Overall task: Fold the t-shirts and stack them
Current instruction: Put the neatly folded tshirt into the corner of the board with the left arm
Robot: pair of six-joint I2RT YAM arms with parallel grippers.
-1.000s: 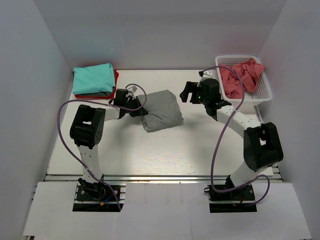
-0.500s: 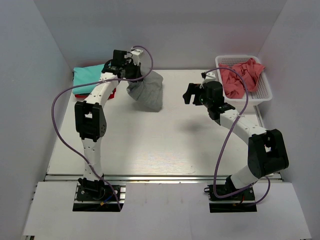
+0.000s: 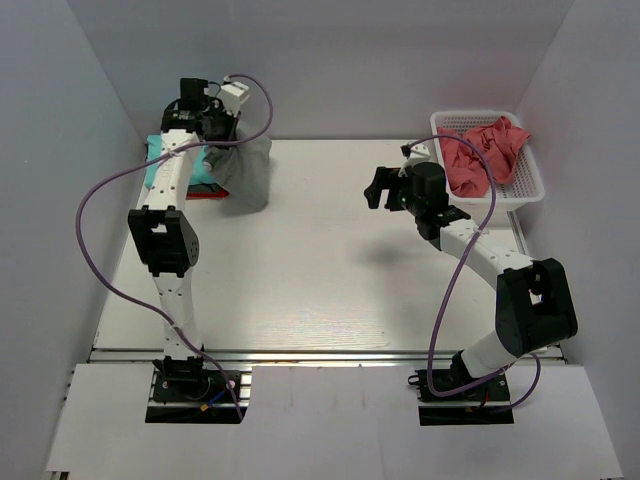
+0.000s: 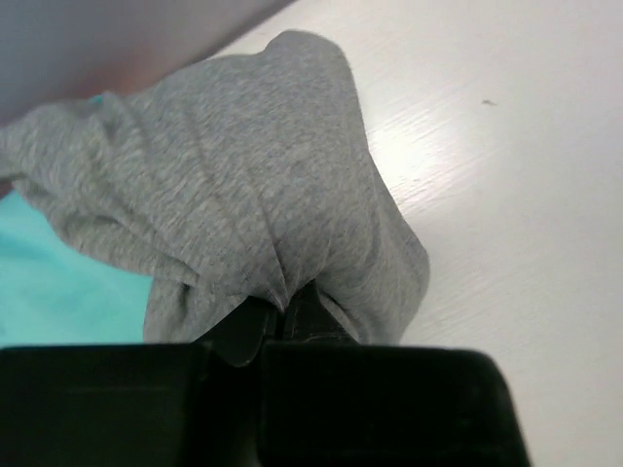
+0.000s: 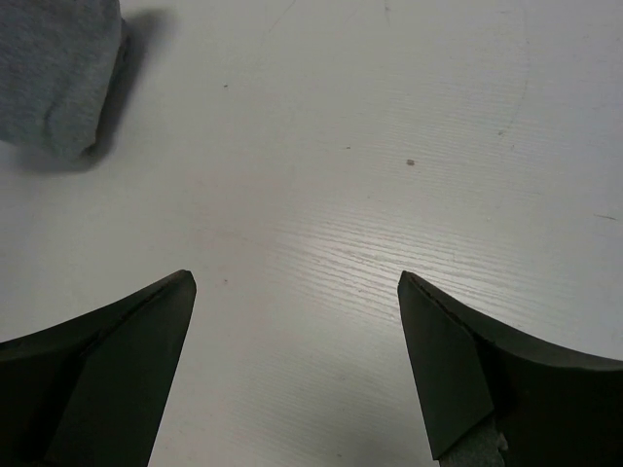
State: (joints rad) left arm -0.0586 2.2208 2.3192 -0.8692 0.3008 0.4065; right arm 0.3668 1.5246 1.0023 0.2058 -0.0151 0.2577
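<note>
While grey t-shirt (image 3: 248, 172) hangs, basket (image 3: 520, 196) holds coral-pink t-shirt (image 3: 480, 150).

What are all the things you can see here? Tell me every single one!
grey t-shirt: 1, grey, hanging from the left gripper, far left by the stack
teal t-shirt: 1, teal, top of the far-left stack
red t-shirt: 1, red, under the teal one, only an edge shows
pink t-shirt: 1, coral-pink, bunched in the basket
basket: 1, white mesh, far right
table: 1, white
cables: 2, purple, one per arm
left gripper: 1, black, shut on the grey t-shirt
right gripper: 1, black, open above bare table
</note>
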